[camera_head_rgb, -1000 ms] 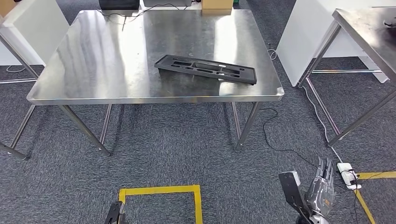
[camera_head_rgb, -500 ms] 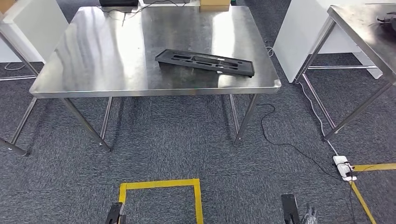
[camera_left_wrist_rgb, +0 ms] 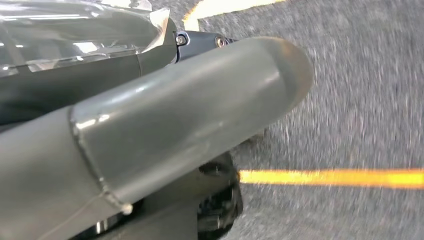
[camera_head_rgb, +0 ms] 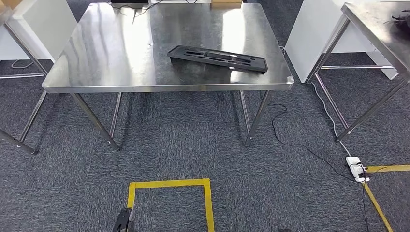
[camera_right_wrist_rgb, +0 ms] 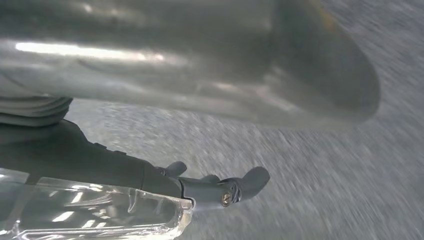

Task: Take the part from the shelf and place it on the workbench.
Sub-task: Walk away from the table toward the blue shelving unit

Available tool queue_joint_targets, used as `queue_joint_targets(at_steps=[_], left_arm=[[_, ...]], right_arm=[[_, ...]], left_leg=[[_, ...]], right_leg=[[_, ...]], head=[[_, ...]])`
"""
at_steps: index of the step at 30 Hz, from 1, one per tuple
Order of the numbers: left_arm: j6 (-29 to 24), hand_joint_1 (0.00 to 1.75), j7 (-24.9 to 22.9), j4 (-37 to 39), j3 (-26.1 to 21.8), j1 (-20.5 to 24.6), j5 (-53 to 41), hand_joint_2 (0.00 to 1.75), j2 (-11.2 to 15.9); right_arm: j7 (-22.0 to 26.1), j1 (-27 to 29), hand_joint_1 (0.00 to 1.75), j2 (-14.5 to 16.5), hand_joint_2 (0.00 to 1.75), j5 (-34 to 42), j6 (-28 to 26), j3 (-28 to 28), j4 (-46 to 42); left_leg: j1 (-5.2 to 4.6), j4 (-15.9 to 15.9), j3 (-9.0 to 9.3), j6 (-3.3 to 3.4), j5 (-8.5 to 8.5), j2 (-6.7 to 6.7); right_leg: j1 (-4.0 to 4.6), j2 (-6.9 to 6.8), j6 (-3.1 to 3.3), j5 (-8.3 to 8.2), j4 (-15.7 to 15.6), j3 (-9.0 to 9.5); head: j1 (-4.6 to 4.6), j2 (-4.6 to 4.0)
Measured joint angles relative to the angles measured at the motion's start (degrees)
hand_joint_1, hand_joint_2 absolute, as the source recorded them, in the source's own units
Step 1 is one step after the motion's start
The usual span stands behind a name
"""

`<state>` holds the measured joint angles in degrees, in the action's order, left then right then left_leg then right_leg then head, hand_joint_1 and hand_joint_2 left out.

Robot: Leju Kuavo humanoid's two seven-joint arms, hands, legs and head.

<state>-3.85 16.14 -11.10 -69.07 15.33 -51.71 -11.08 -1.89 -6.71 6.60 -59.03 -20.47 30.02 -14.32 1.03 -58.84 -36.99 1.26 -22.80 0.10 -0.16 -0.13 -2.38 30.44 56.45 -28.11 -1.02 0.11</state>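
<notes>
Black part [camera_head_rgb: 217,59] on a silver steel workbench [camera_head_rgb: 121,53] — speckled grey carpet [camera_head_rgb: 193,150], yellow tape [camera_head_rgb: 169,184]

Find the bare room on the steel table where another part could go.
The table is bare over its whole left half, from the left edge across to the black part. A narrower strip lies behind the part. The front right, around the part, is bare too; cables cross the far edge.
</notes>
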Motion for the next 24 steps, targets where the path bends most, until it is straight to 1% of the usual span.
queue_joint_targets(at_steps=[1, 2, 3, 4, 5, 7, 8, 9, 10, 11, 12, 13, 14, 15, 16, 17, 18, 19, 20, 21, 22, 23, 24], left_arm=[[0.12, 0.0, -0.09, 0.0, 0.29, 0.16, -0.27, 0.0, -0.1], [0.21, 0.0, -0.19, 0.0, 0.51, 0.3, -0.43, 0.0, -0.2], [0.25, 0.0, -0.25, 0.0, 0.64, 0.4, -0.5, 0.0, -0.28], [0.27, 0.0, -0.29, 0.0, 0.7, 0.45, -0.5, 0.0, -0.31], [0.27, 0.0, -0.33, 0.0, 0.72, 0.48, -0.49, 0.0, -0.31], [0.27, 0.0, -0.38, 0.0, 0.73, 0.47, -0.49, 0.0, -0.3], [0.28, 0.0, -0.38, 0.0, 0.73, 0.44, -0.49, 0.0, -0.28], [0.28, 0.0, -0.38, 0.0, 0.73, 0.4, -0.49, 0.0, -0.27], [0.27, 0.0, -0.38, 0.0, 0.73, 0.39, -0.49, 0.0, -0.25], [0.27, 0.0, -0.38, 0.0, 0.74, 0.42, -0.49, 0.0, -0.24], [0.27, 0.0, -0.38, 0.01, 0.76, 0.51, -0.49, 0.0, -0.24], [0.28, 0.0, -0.38, 0.01, 0.83, 0.62, -0.5, 0.0, -0.26], [0.29, 0.0, -0.38, 0.02, 0.96, 0.7, -0.51, 0.0, -0.3], [0.3, 0.0, -0.39, 0.02, 1.13, 0.73, -0.54, 0.0, -0.32], [0.29, 0.0, -0.41, 0.02, 1.32, 0.72, -0.59, 0.0, -0.33], [0.28, 0.0, -0.45, 0.02, 1.48, 0.7, -0.67, 0.0, -0.33], [0.27, 0.0, -0.5, 0.02, 1.58, 0.73, -0.77, 0.0, -0.34], [0.26, 0.0, -0.55, 0.02, 1.65, 0.79, -0.86, 0.0, -0.34], [0.26, 0.0, -0.57, 0.02, 1.69, 0.86, -0.93, 0.0, -0.36], [0.26, 0.0, -0.58, 0.02, 1.73, 0.9, -0.98, 0.0, -0.36], [0.26, 0.0, -0.57, 0.02, 1.75, 0.87, -1.0, 0.0, -0.35], [0.26, 0.0, -0.56, 0.02, 1.77, 0.82, -1.01, 0.0, -0.35], [0.26, 0.0, -0.54, 0.02, 1.78, 0.76, -1.01, 0.0, -0.34]], right_arm=[[-0.8, 0.35, 0.0, 0.38, 0.0, -1.01, 1.23, 0.01, 0.45], [-1.46, 0.66, 0.0, 0.74, 0.0, -1.68, 2.26, 0.01, 0.82], [-2.04, 0.85, 0.0, 1.09, 0.0, -1.95, 3.21, 0.01, 1.15], [-2.5, 0.91, 0.0, 1.38, 0.0, -1.88, 4.04, 0.02, 1.38], [-2.93, 0.91, 0.0, 1.64, 0.0, -1.68, 4.8, 0.04, 1.6], [-3.49, 1.0, 0.0, 1.9, 0.0, -1.36, 5.95, 0.09, 1.99], [-3.67, 1.12, 0.0, 1.95, 0.0, -1.2, 6.39, 0.13, 2.18], [-3.81, 1.23, 0.0, 1.97, 0.0, -0.98, 6.81, 0.17, 2.34], [-3.95, 1.31, 0.0, 1.98, 0.0, -0.77, 7.28, 0.25, 2.49], [-4.11, 1.37, 0.0, 2.02, 0.0, -0.59, 7.72, 0.34, 2.6], [-4.25, 1.39, 0.0, 2.05, 0.0, -0.47, 8.22, 0.44, 2.69], [-4.38, 1.36, 0.0, 2.09, 0.0, -0.39, 8.76, 0.55, 2.77], [-4.48, 1.33, 0.0, 2.12, 0.0, -0.31, 9.33, 0.69, 2.83], [-4.56, 1.31, 0.0, 2.15, 0.0, -0.21, 9.97, 0.87, 2.89], [-4.59, 1.33, 0.0, 2.19, 0.0, -0.1, 10.53, 1.09, 2.95], [-4.61, 1.4, 0.0, 2.22, 0.0, 0.02, 11.0, 1.33, 3.03], [-4.62, 1.46, 0.0, 2.24, 0.0, 0.15, 11.36, 1.57, 3.11], [-4.62, 1.52, 0.0, 2.26, 0.0, 0.25, 11.6, 1.76, 3.18], [-4.62, 1.53, 0.0, 2.28, 0.0, 0.35, 11.76, 1.9, 3.23], [-4.6, 1.53, 0.0, 2.31, 0.0, 0.41, 11.86, 2.01, 3.27], [-4.58, 1.55, 0.0, 2.34, 0.0, 0.44, 11.91, 2.05, 3.29], [-4.57, 1.59, 0.0, 2.36, 0.0, 0.47, 11.92, 2.11, 3.32], [-4.56, 1.67, 0.0, 2.36, 0.0, 0.47, 11.92, 2.17, 3.34]], left_leg=[[0.08, 0.23, 0.05, -0.46, 0.36, 0.06], [0.23, 0.37, -0.02, -0.87, 0.63, 0.07], [0.27, 0.12, -0.29, -1.22, 0.21, 0.03], [0.26, -1.1, -0.88, -1.47, -1.13, -0.05], [0.26, -3.55, -1.84, -1.66, -3.31, -0.14], [0.25, -10.87, -4.11, -2.05, -8.41, -0.27], [0.26, -13.82, -4.69, -2.24, -9.93, -0.27], [0.29, -14.93, -4.34, -2.39, -10.43, -0.26], [0.35, -13.71, -2.79, -2.51, -9.92, -0.24], [0.47, -10.47, -0.2, -2.62, -8.71, -0.23], [0.63, -6.35, 2.63, -2.74, -7.75, -0.25], [0.67, -2.94, 4.82, -2.61, -7.0, -0.39], [0.61, -0.84, 6.05, -2.34, -6.65, -0.51], [0.42, -0.07, 6.33, -1.94, -6.64, -0.62], [0.14, -0.18, 6.12, -1.38, -6.36, -0.7], [0.03, -0.18, 5.84, -0.82, -6.04, -0.63], [-0.01, -0.1, 5.56, -0.21, -5.65, -0.55], [0.05, 0.01, 5.17, 0.46, -5.21, -0.46], [0.13, 0.11, 4.67, 1.05, -4.73, -0.36], [0.12, 0.09, 4.13, 1.43, -4.29, -0.26], [0.07, 0.08, 3.5, 1.62, -3.84, -0.15], [0.03, 0.06, 2.87, 1.65, -3.39, -0.07], [0.0, 0.04, 2.24, 1.6, -2.93, 0.01]], right_leg=[[0.23, 0.03, 0.33, -0.4, 0.04, -0.14], [0.02, 0.02, 0.72, -0.93, -0.27, -0.26], [-0.18, -0.02, 1.15, -1.59, -0.66, -0.4], [-0.45, -0.07, 1.64, -2.34, -1.04, -0.66], [-0.74, -0.12, 1.98, -3.06, -1.35, -1.0], [-0.62, -0.24, 2.32, -3.99, -1.29, -1.99], [-0.58, -0.29, 2.24, -4.38, -1.21, -2.53], [-0.57, -0.33, 2.11, -4.71, -1.07, -3.08], [-0.62, -0.35, 1.95, -4.98, -0.85, -3.62], [-0.72, -0.33, 1.76, -5.15, -0.49, -4.1], [-0.74, -0.32, 1.59, -5.24, -0.01, -4.57], [-0.6, -0.3, 1.42, -5.25, 0.64, -5.07], [-0.42, -0.28, 1.18, -5.33, 1.15, -5.48], [-0.23, -0.26, 0.86, -5.48, 1.47, -5.8], [-0.17, -0.24, 0.45, -5.7, 1.6, -5.97], [-0.29, -0.21, 0.05, -5.94, 1.54, -6.08], [-0.44, -0.18, -0.22, -5.72, 1.81, -6.44], [-0.58, -0.14, -0.29, -4.82, 2.85, -7.07], [-0.67, -0.1, -0.21, -3.24, 4.99, -8.08], [-0.74, -0.07, -0.05, -1.05, 8.35, -9.42], [-0.78, -0.05, 0.04, 1.17, 12.4, -10.75], [-0.8, -0.05, -0.05, 2.84, 16.0, -11.73], [-0.8, -0.05, -0.29, 3.7, 18.04, -11.87]], head=[[-0.01, 0.0], [0.02, 0.0], [0.02, 0.0], [-0.12, 0.0], [-0.36, 0.0], [-0.83, 0.0], [-0.92, 0.0], [-0.95, 0.0], [-0.96, 0.0], [-0.98, 0.0], [-0.99, 0.0], [-1.02, 0.0], [-0.96, 0.0], [-0.86, 0.0], [-0.79, 0.0], [-0.68, 0.0], [-0.65, 0.0], [-0.53, 0.0], [-0.33, 0.0], [-0.15, 0.0], [0.02, 0.0], [0.09, 0.0], [0.1, 0.0]])
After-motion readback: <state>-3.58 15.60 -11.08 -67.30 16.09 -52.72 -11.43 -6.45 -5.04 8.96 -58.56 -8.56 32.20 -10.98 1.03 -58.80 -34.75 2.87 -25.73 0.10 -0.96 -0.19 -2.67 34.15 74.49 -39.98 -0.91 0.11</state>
